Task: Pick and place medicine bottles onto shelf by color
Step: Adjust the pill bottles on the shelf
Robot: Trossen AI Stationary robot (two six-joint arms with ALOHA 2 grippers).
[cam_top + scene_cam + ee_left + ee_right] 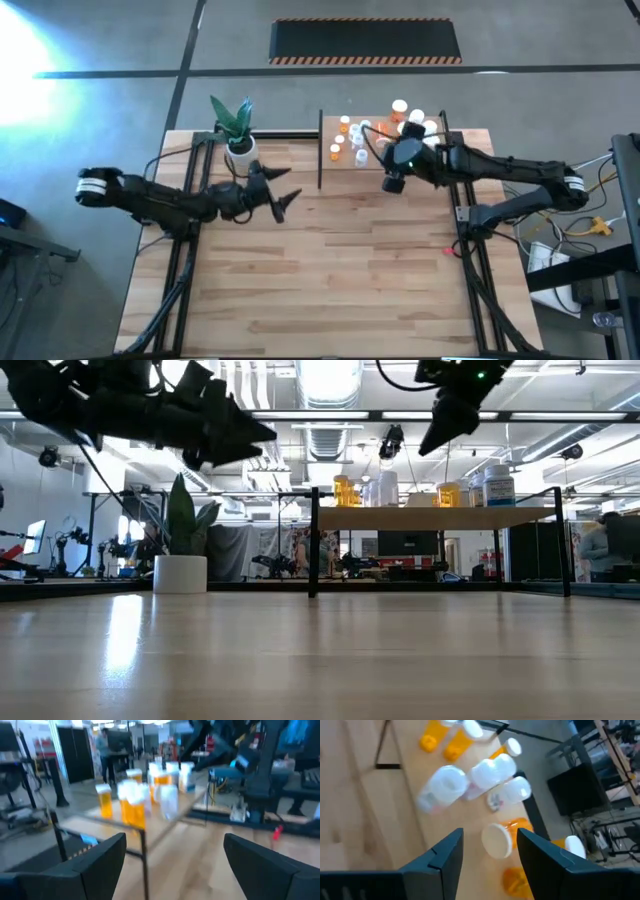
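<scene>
- The medicine bottles (385,128), orange and white, stand clustered on the shelf (340,170) at the table's (330,280) far right.
- The right gripper (487,845) hovers above the shelf, fingers spread either side of a white-capped orange bottle (502,839) below, gripping nothing.
- The left gripper (285,198) is moving, spread open, beside the potted plant (238,135).

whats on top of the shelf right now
A cluster of medicine bottles stands on the shelf, orange and white ones with white caps. The right gripper hangs above them, so its arm covers some bottles from overhead; an exact count isn't possible.
</scene>
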